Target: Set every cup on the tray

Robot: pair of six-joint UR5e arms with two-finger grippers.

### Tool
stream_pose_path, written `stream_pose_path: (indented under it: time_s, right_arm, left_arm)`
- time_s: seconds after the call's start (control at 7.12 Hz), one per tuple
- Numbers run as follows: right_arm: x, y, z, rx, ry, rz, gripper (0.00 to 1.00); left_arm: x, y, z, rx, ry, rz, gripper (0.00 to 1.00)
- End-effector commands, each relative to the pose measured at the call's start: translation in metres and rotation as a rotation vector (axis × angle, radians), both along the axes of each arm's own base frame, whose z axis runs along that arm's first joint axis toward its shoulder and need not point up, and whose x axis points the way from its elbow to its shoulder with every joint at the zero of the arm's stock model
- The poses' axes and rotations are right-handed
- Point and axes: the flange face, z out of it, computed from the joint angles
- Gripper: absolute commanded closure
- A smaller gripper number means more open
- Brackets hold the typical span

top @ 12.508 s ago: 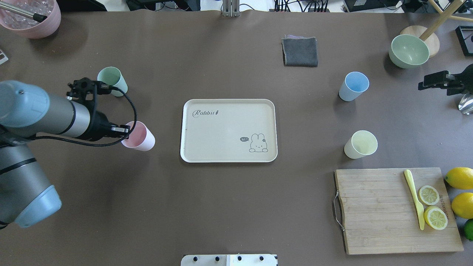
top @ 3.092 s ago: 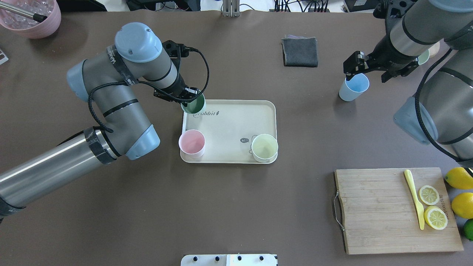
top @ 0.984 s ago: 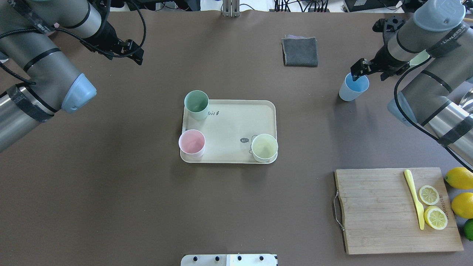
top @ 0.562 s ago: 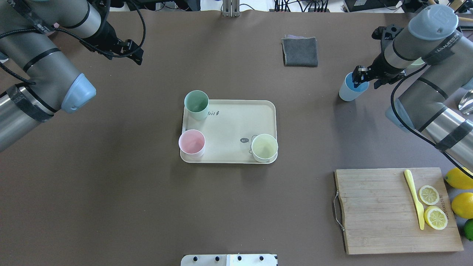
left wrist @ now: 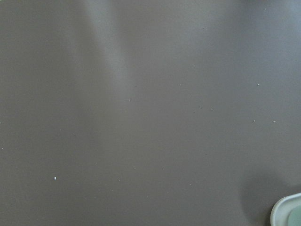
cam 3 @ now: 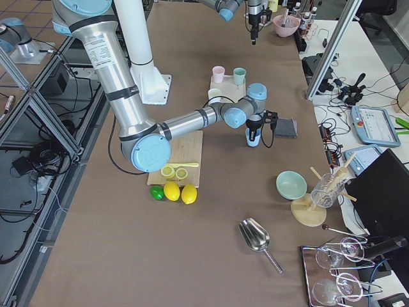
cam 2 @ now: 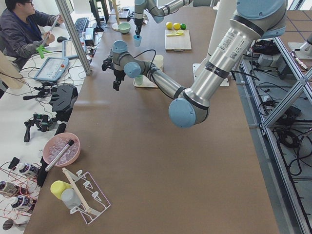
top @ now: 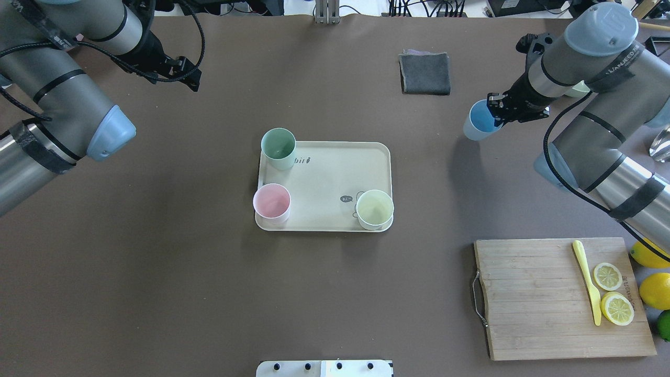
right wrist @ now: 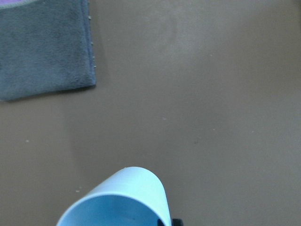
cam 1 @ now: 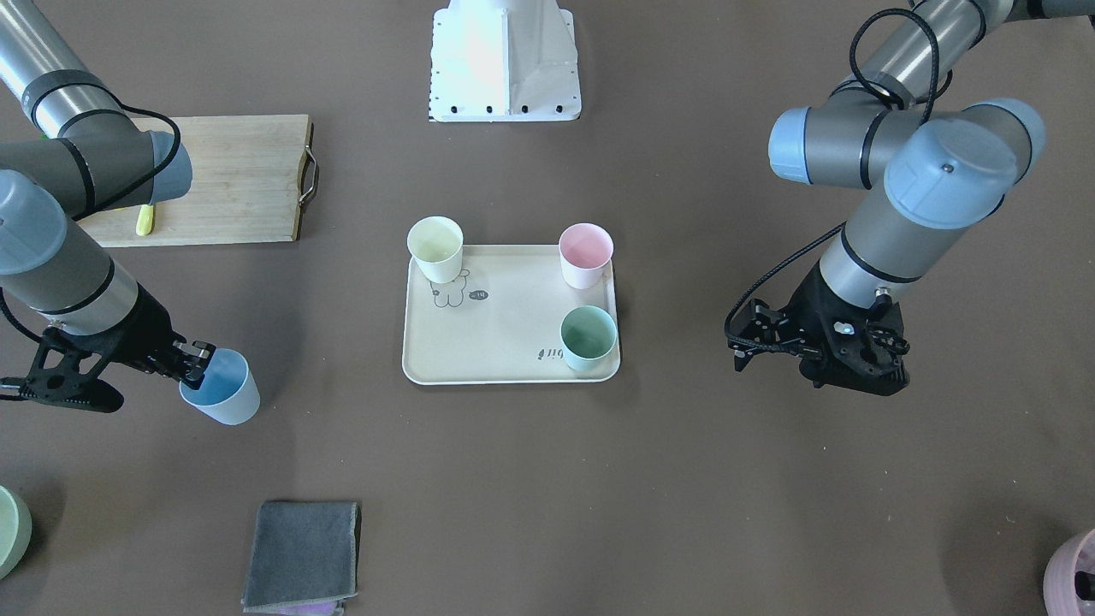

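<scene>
The cream tray point(top: 324, 175) lies mid-table. On it stand the mint green cup point(top: 278, 148) at the far left corner, the pink cup point(top: 271, 203) at the near left corner and the pale yellow cup point(top: 375, 209) at the near right corner. My right gripper point(top: 497, 107) is shut on the rim of the light blue cup point(top: 477, 121), which hangs tilted just above the table, right of the tray. The cup's rim shows in the right wrist view point(right wrist: 122, 197). My left gripper point(top: 188, 76) is open and empty, far left of the tray.
A folded grey cloth point(top: 425, 73) lies beyond the tray. A wooden cutting board point(top: 560, 298) with lemon slices and a yellow knife sits near right, lemons point(top: 651, 290) beside it. A pale-green bowl point(cam 1: 8, 530) and a mauve pot point(cam 1: 1074, 573) stand at the far corners.
My right gripper has shut on the blue cup's rim, lifted it and carried it a little left toward the tray. The left arm has moved up and away since releasing the green cup.
</scene>
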Motion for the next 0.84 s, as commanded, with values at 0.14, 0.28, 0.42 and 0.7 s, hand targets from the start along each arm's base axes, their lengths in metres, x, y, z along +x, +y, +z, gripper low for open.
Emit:
stream_pose_path:
  time_s: [0.14,0.28,0.42,0.7]
  right_arm:
    - [-0.036,0.038,-0.117,-0.092,-0.056,0.044,1.00]
    - [-0.078,0.056,-0.145,-0.103,-0.074,0.043,1.00]
    - [-0.114,0.076,-0.160,-0.095,-0.065,0.050,1.00]
    - [-0.165,0.106,-0.183,-0.101,-0.064,0.052,1.00]
  left_arm:
    - [-0.003,0.003,0.017,0.006,-0.015,0.017,0.01]
    - [-0.004,0.003,0.016,0.008,-0.013,0.015,0.01]
    - [-0.007,0.007,0.021,0.003,-0.014,0.013,0.01]
    - [-0.011,0.013,0.026,0.003,-0.014,0.013,0.01]
